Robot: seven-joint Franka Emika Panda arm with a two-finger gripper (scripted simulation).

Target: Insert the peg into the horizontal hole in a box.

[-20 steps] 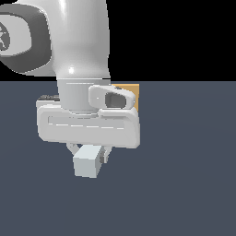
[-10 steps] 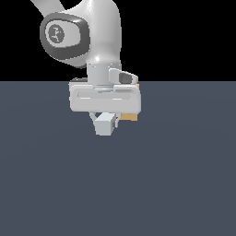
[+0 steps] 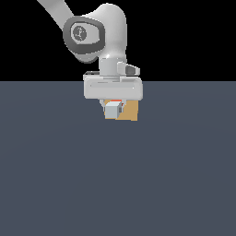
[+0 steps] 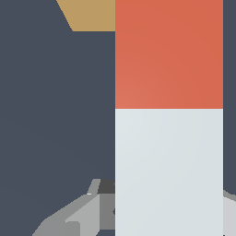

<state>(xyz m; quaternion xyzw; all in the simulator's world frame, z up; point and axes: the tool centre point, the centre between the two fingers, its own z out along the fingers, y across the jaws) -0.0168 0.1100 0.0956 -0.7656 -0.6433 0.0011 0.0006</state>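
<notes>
Pale grey-white square peg (image 3: pixel 112 110) with its orange-red end toward the tan block (image 3: pixel 131 110), your gripper (image 3: pixel 113 104) pinching it, hole hidden from you.

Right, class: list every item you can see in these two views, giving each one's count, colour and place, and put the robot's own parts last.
peg: one, pale grey-white with an orange-red end section, held under the gripper; its orange-red end points toward the box.
box: one, tan-orange, on the floor right behind the peg, partly hidden by it; its hole is not visible in either view.
floor: one, dark slate grey, filling the lower part of the exterior view.
arm: one, white with a dark grey joint cap, coming down from the exterior view's upper left.
gripper: one, white and grey, above the peg, shut on it.
</notes>
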